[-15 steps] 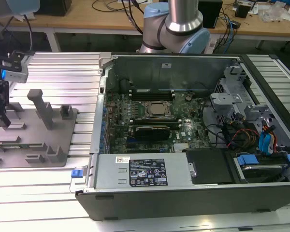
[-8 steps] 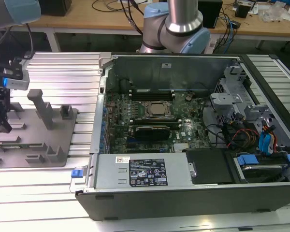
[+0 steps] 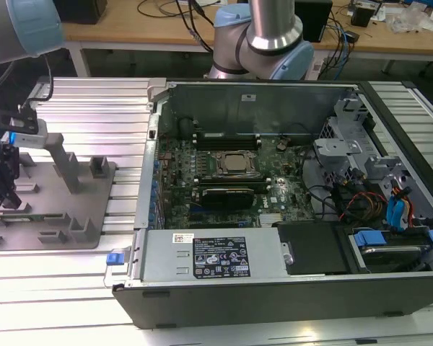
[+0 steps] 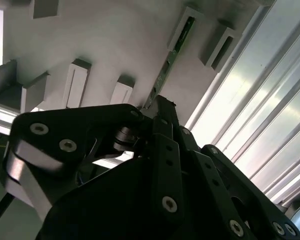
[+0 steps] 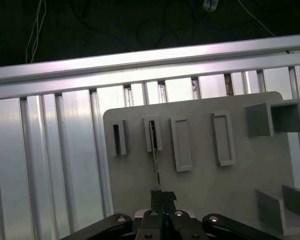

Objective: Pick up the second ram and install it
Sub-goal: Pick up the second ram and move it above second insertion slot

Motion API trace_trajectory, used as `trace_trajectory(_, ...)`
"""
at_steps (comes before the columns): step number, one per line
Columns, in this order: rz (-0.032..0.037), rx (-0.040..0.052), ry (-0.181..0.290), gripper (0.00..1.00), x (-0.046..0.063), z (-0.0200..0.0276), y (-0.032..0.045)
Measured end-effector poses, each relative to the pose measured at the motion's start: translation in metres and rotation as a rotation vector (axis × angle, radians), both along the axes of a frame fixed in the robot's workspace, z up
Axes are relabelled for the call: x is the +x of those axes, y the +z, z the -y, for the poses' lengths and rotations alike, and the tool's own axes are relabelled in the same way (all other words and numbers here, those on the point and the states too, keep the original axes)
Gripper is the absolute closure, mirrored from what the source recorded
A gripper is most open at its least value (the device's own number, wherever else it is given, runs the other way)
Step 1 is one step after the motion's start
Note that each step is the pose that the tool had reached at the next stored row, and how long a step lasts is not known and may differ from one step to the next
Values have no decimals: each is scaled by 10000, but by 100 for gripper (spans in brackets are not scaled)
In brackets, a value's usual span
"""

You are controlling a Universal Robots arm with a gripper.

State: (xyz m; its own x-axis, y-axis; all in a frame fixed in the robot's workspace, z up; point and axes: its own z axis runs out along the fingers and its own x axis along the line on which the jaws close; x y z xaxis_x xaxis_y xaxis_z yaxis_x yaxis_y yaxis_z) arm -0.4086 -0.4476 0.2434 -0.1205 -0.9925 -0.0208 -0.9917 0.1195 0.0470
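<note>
The second ram (image 5: 155, 160) stands on edge as a thin green stick on the grey fixture plate (image 5: 205, 185), with its far end in a slotted block (image 5: 153, 135). My gripper (image 5: 163, 196) has its black fingers drawn together above the stick's near end. In the second wrist view the ram (image 4: 166, 65) runs from its block to the fingertips of the gripper (image 4: 157, 104). In the exterior view the gripper (image 3: 0, 184) hangs low over the fixture plate (image 3: 94, 216), at that view's left.
An open computer case (image 3: 155, 108) lies at the exterior view's right of the fixture, with a motherboard, a silver processor (image 3: 234, 164) and memory slots (image 3: 224, 137) inside. Grey blocks (image 5: 220, 137) stand up from the plate. Ribbed aluminium table (image 3: 94, 108) lies underneath.
</note>
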Motion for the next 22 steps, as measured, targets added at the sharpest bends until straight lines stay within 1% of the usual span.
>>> trace_trajectory(3, -1, 0, 80, 92, 0, 2, -58)
trace_trajectory(6, -1, -3, 185, 92, 1, 2, -95)
trace_trajectory(7, -2, -17, 231, 92, 1, 2, -104)
trace_trajectory(14, -1, -26, 262, 92, 0, 2, -109)
trace_trajectory(15, -1, -26, 263, 86, 0, 2, -109)
trace_trajectory(17, -1, -26, 263, 86, 0, 2, -109)
trace_trajectory(18, -2, -27, 262, 79, 0, 2, -108)
trace_trajectory(19, 2, -26, 438, 79, 1, 1, -114)
trace_trajectory(20, -2, -32, 1071, 79, 0, -2, -132)
trace_trajectory(22, 0, -33, 979, 79, -1, -6, -144)
